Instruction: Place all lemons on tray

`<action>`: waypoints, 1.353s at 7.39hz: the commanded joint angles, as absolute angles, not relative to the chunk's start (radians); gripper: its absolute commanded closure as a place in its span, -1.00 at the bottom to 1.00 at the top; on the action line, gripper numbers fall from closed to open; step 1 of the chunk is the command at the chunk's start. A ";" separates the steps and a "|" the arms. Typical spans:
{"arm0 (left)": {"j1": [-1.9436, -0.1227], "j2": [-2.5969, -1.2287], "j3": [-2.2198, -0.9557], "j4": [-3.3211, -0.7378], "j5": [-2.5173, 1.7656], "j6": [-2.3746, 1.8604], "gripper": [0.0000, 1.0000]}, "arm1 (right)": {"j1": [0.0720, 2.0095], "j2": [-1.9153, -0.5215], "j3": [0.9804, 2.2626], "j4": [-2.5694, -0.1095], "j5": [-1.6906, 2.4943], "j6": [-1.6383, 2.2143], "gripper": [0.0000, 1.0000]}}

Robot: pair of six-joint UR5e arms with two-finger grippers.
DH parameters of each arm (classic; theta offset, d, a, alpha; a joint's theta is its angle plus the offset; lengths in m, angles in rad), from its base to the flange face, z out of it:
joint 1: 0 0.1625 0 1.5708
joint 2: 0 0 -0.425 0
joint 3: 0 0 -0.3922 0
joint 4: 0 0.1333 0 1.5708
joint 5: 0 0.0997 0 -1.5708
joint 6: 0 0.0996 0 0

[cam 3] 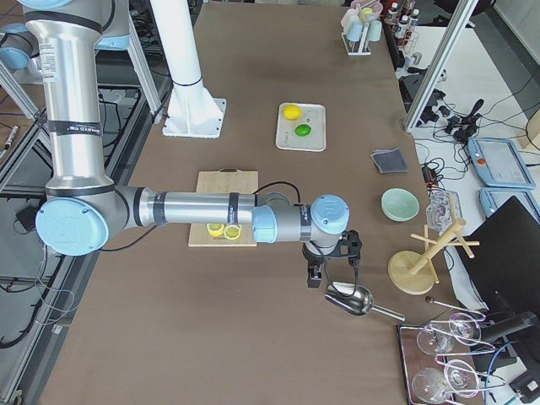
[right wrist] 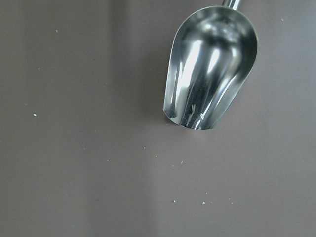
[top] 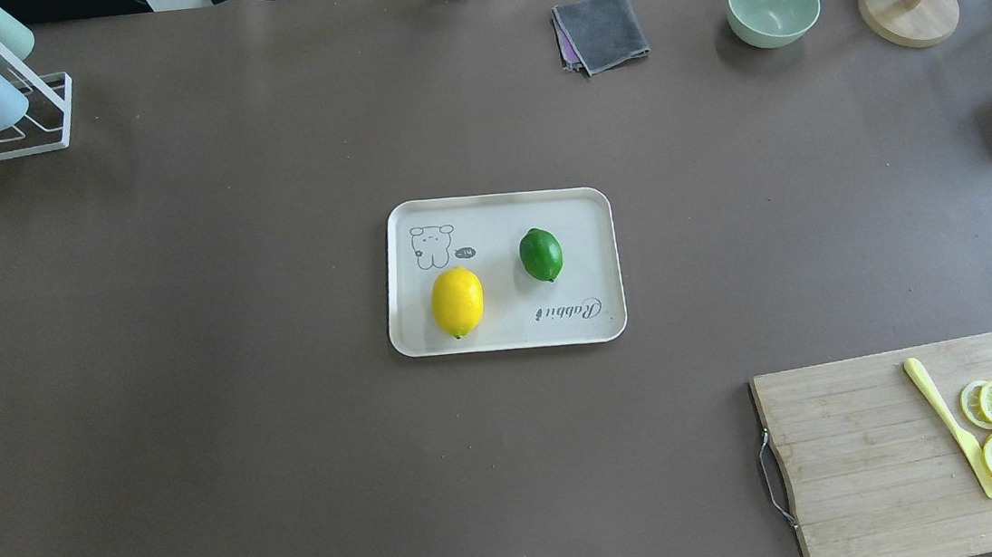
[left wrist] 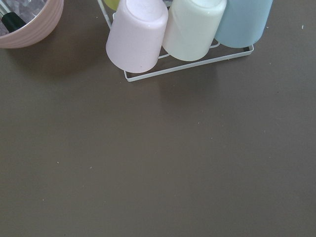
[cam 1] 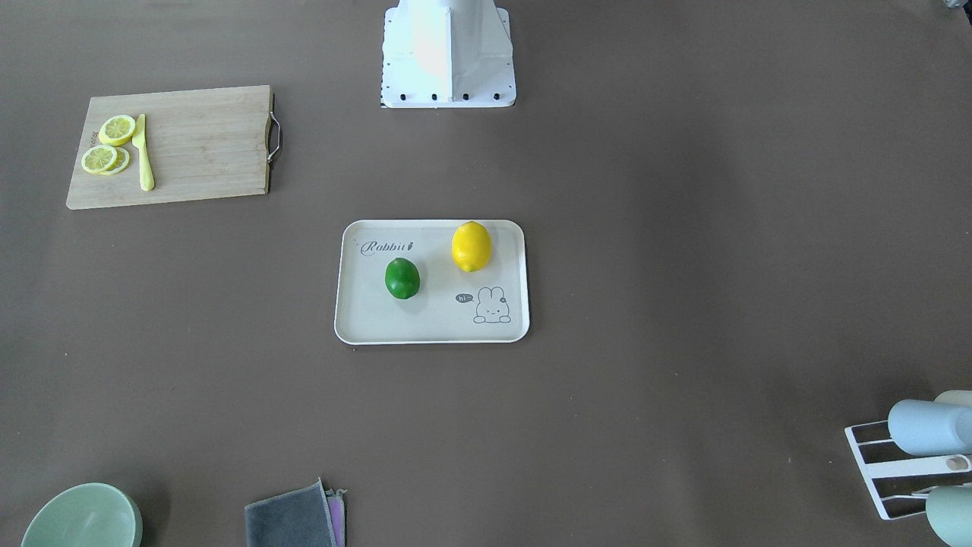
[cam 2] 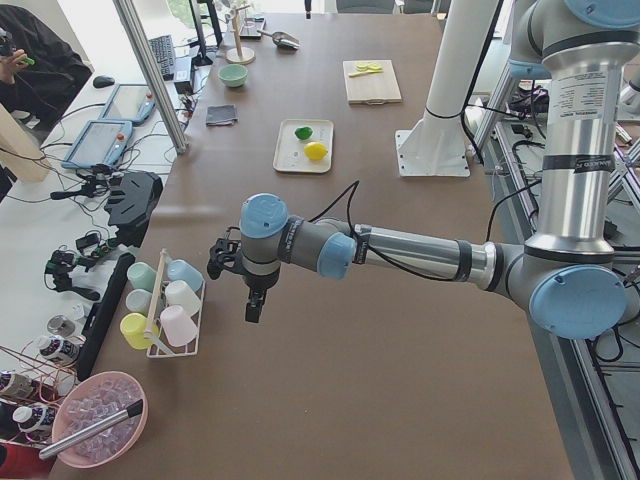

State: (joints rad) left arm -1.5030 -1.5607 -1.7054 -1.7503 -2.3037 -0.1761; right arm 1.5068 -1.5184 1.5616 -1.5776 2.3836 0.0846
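Tabletop [top: 193, 344] — lemons [top: 457, 301] [top: 541, 254] on tray [top: 509, 338], far from end effectors [cam 2: 247, 300] [cam 3: 333, 267].

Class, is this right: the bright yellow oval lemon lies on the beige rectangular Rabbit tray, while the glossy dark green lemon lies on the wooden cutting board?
No: the glossy dark green lemon also lies on the beige rectangular tray, apart from the bright yellow oval lemon, not on the wooden cutting board. The overhead exterior view shows it.

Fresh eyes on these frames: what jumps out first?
A bright yellow lemon and a glossy dark green lemon lying apart on the beige rectangular tray at the table's centre. Next, the wooden cutting board with yellow lemon slices and a yellow toy knife, on the robot's right.
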 commanded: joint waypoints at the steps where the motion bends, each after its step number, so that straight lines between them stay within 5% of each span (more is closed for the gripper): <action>1: -1.517 -1.549 -1.694 -1.749 -2.306 -0.175 -0.96 | 1.514 -1.491 1.603 -1.683 2.384 0.063 -1.00; 10: -1.519 -1.566 -1.684 -1.740 -2.299 -0.179 -0.96 | 1.514 -1.488 1.601 -1.681 2.370 0.064 -1.00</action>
State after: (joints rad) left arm -1.5185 -1.5661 -1.6842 -1.7396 -2.3008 -0.1795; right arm 1.5140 -1.4892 1.6014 -1.6813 2.3715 0.0644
